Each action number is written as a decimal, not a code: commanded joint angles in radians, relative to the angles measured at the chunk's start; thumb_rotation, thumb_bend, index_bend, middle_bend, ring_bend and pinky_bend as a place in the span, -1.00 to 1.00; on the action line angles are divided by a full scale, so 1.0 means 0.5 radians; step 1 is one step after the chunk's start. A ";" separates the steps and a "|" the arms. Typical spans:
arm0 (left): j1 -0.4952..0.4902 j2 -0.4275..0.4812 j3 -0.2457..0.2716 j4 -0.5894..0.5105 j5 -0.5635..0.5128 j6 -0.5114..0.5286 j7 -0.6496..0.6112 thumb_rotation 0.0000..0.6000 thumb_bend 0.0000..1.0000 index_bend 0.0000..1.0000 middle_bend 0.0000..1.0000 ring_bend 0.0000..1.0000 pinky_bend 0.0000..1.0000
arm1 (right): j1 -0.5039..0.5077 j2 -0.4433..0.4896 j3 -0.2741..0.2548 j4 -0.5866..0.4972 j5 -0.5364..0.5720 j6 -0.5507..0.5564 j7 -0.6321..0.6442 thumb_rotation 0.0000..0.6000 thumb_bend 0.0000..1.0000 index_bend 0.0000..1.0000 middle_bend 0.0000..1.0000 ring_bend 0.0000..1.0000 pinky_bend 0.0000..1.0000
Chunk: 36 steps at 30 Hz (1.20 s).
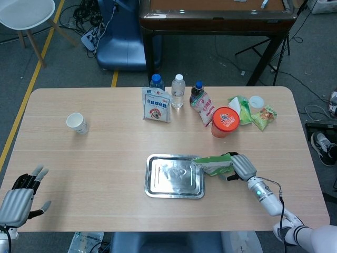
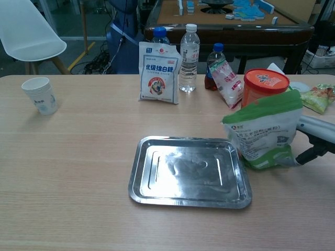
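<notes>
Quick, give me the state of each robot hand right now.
Left robot hand: open, holding nothing, fingers apart at the table's near left edge.
Right robot hand: holding the green and white bag at the metal tray's right edge.

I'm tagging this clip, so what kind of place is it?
Probably an indoor lab or workroom: wooden table holding snacks, cables on grey floor, white chair, and a mahjong-style table behind.

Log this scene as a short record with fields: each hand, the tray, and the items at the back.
right hand: grips the green and white bag, held upright at the tray's right edge
left hand: holds nothing, fingers apart, at the table's near left corner
metal tray: bare
back row: white pouch, water bottle, orange-lidded tub
far left: paper cup
</notes>
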 commanded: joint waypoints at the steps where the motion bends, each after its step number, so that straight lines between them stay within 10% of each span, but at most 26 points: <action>1: -0.002 0.003 0.002 -0.004 0.001 -0.005 0.006 1.00 -0.56 -0.79 -0.90 -0.70 -0.84 | -0.019 -0.053 0.000 0.079 0.001 0.038 0.023 1.00 -0.30 -0.11 -0.15 -0.35 -0.41; 21: -0.001 0.002 -0.013 -0.019 -0.005 0.013 0.024 1.00 -0.56 -0.76 -0.90 -0.70 -0.84 | -0.046 -0.177 -0.001 0.346 -0.052 0.287 0.173 1.00 0.02 0.22 0.09 -0.06 -0.02; 36: 0.012 -0.001 -0.011 0.032 0.014 0.038 -0.044 1.00 -0.55 -0.76 -0.90 -0.70 -0.85 | 0.233 0.286 0.041 -0.306 -0.178 0.238 -0.239 1.00 0.16 0.37 0.22 0.06 0.10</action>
